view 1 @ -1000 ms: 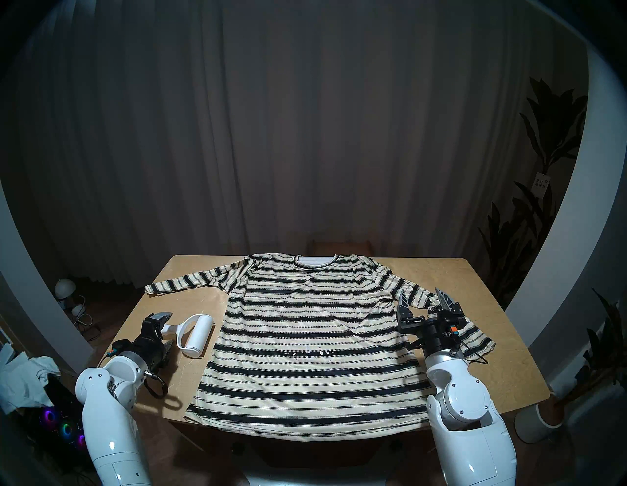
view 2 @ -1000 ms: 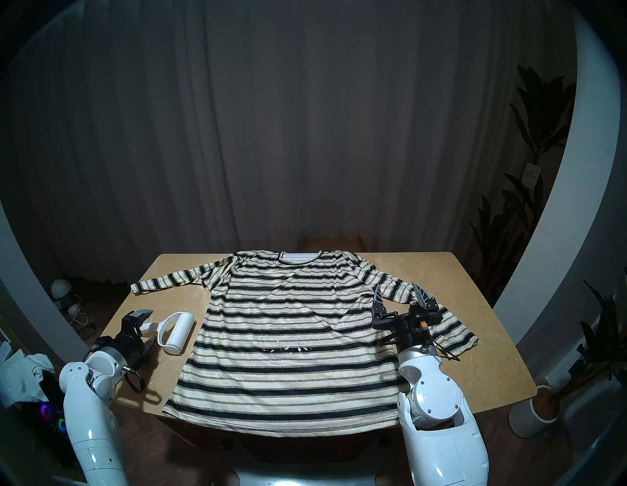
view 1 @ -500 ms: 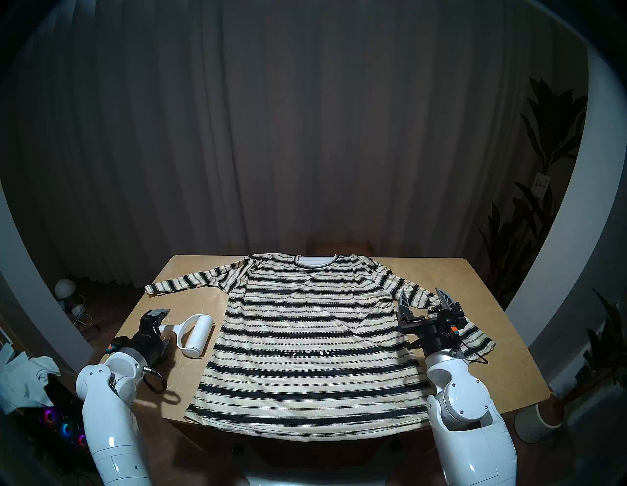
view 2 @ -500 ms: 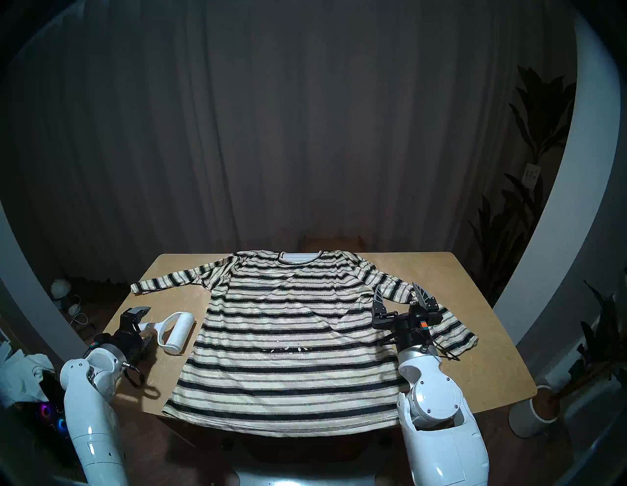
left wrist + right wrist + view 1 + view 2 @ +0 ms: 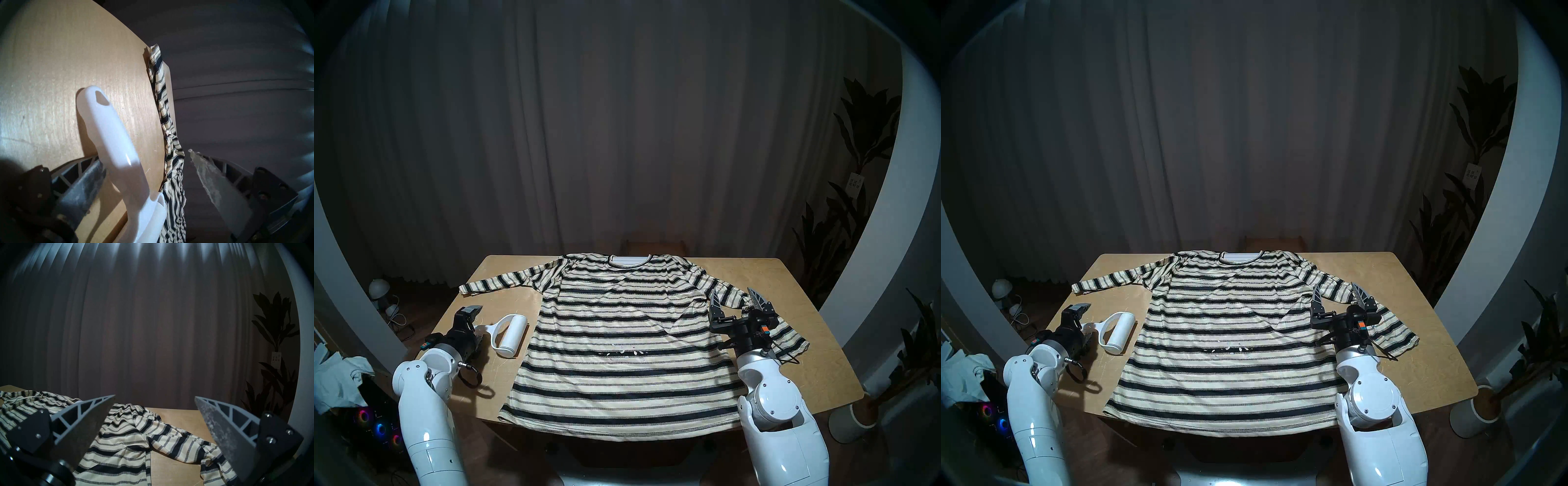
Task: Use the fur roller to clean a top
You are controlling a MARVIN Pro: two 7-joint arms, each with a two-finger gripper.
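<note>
The striped top [image 5: 626, 339] lies flat (neck farthest away) — the white fur roller [image 5: 508, 336] lies just beside its left edge.

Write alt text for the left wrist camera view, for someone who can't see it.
The white fur roller lies on the wooden table, its handle between the open fingers of the left end effector, not yet gripped. Beside it, a sleeve of the cream and black striped top runs along the table's edge, against a dark curtain.

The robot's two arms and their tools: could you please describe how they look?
Both arms are glossy white shells with silver wrist rings and black tool bodies. Each tool, left tool and right tool, has two grey, ribbed, pointed fingers, a small orange tag and a looping black cable.
</note>
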